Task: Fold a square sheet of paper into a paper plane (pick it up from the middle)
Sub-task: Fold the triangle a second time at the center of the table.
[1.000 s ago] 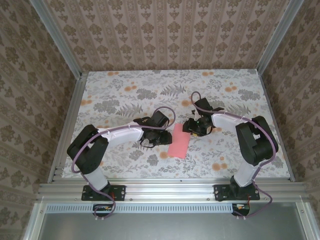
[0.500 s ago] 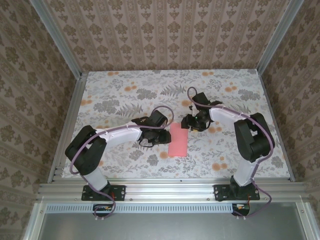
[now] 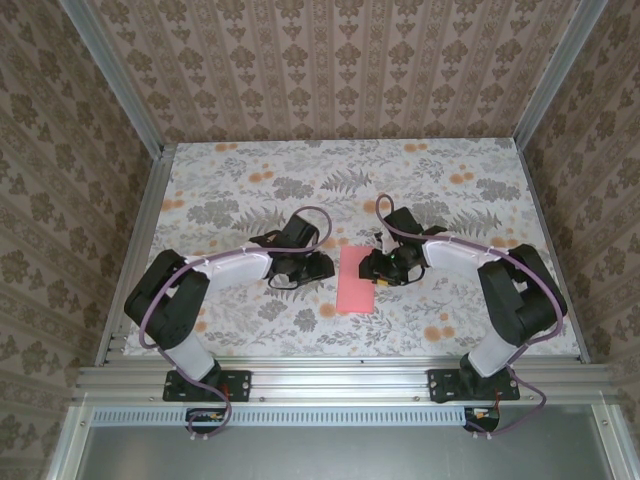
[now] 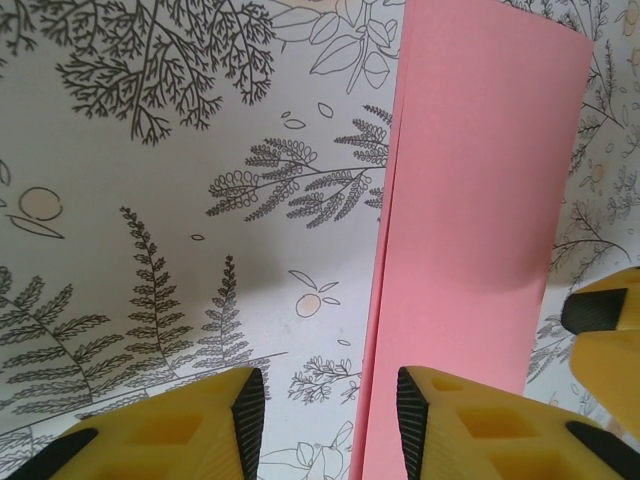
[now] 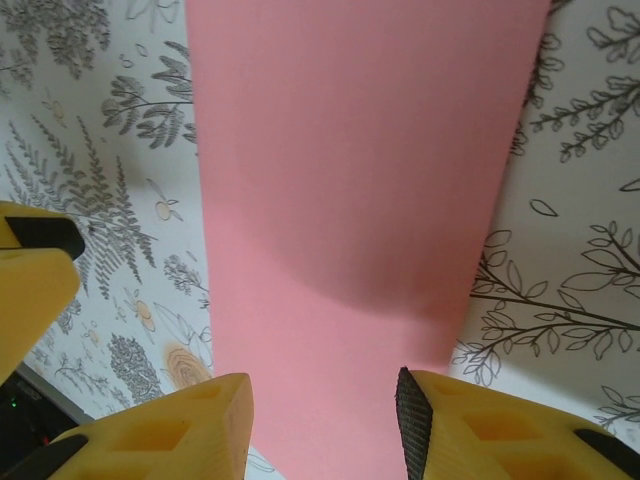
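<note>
The square sheet of paper (image 3: 356, 281) lies flat on the table, folded into a narrow salmon-pink rectangle. In the left wrist view the paper (image 4: 470, 200) shows two layers along its left edge. My left gripper (image 3: 318, 268) is open at the paper's left side; in its wrist view the left gripper (image 4: 325, 415) straddles that edge, one fingertip over the paper. My right gripper (image 3: 372, 267) is open at the paper's upper right. In its own view the right gripper (image 5: 325, 420) hangs over the paper (image 5: 360, 180), fingers spread narrower than the strip.
The floral tablecloth (image 3: 230, 200) covers the table, which is fenced by aluminium rails (image 3: 135, 240) and patterned walls. One yellow finger of the other gripper (image 4: 605, 330) shows at the right of the left wrist view. Free room lies at the back of the table.
The right gripper has come left onto the paper's upper end. The left arm's wrist has drawn back a little to the left. The paper now lies straighter.
</note>
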Tool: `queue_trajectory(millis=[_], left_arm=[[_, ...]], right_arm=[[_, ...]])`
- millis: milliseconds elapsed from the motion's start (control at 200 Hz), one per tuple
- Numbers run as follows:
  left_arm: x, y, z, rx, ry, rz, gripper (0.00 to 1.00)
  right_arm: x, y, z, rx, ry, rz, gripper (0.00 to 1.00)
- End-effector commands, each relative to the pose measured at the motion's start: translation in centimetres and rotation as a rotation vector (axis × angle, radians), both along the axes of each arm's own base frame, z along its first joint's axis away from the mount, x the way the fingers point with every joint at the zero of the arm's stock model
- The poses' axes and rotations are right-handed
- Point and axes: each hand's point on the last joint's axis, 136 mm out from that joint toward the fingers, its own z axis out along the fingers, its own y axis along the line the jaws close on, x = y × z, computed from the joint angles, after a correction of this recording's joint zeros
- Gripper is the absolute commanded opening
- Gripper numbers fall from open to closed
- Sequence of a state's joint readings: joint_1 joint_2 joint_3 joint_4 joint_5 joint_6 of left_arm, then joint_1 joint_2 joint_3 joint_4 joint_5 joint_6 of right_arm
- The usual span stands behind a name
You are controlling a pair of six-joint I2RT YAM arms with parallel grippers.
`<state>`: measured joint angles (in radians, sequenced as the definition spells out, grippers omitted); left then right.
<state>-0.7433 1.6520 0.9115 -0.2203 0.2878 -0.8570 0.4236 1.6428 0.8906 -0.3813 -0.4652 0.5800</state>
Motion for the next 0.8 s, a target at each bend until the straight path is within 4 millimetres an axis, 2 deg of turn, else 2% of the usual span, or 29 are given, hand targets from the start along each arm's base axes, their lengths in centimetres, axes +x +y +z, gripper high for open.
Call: queue_trajectory(millis=[0,380,795], left_arm=[[0.0,-0.7,0.9,-0.062,0.008,0.0,0.43],[-0.2,-1.4,0.7,-0.048,0.021,-0.028,0.44],[-0.6,-2.3,0.1,-0.024,0.041,-0.048,0.45]], right_arm=[[-0.4,0.1,-0.9,0.012,0.026,-0.005,0.45],[-0.8,-0.7,-2.4,-0.03,0.046,-0.009,0.45],[-0.7,-0.9,-2.0,0.025,0.038,-0.032,0.45]])
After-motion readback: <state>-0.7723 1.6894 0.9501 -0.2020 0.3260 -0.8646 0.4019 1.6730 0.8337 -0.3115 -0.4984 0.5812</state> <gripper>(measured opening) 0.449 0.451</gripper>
